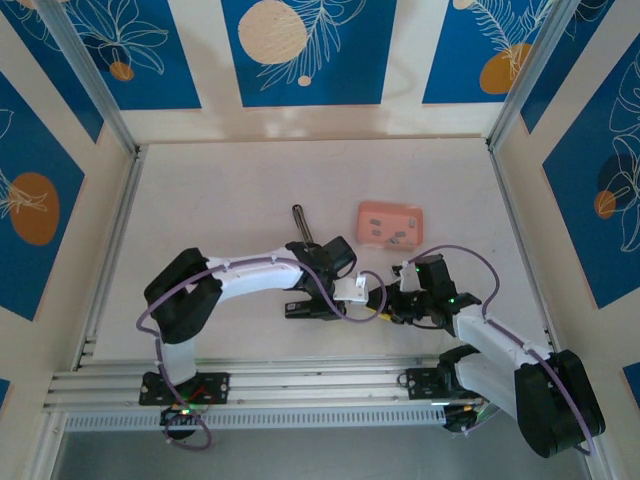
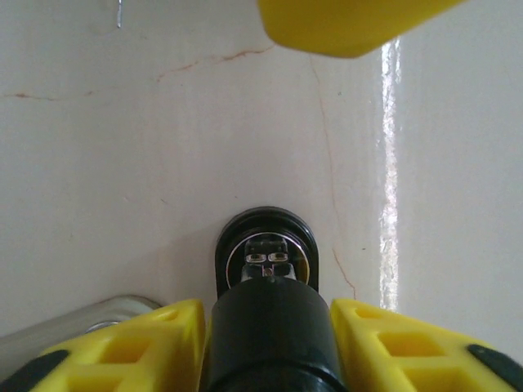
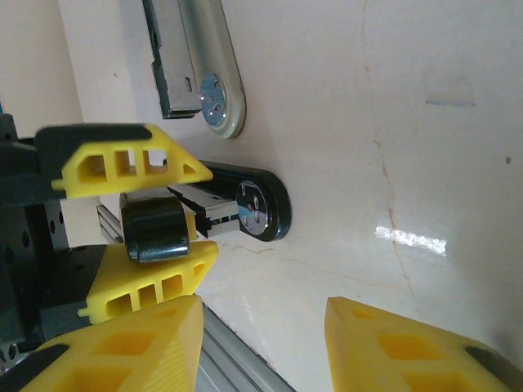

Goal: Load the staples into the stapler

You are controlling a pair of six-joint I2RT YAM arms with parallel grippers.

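Observation:
The slim black stapler (image 3: 155,229) lies open, between the yellow fingers (image 3: 122,159) of my left gripper (image 2: 265,306), which is part open around its black arm. Its round base end with the shiny anvil (image 2: 265,253) pokes out past the fingers. A second, silvery-grey stapler rests on the table; from above it points to the far side (image 1: 300,228). My right gripper (image 3: 261,310) is open just right of the stapler, with nothing between its fingers. Several dark-grey staples (image 1: 395,238) lie in the salmon-pink tray (image 1: 372,212).
The tray sits just beyond the right gripper (image 1: 385,300). An aluminium rail (image 1: 300,385) runs along the near table edge, close under both grippers. Patterned walls enclose the white table on three sides.

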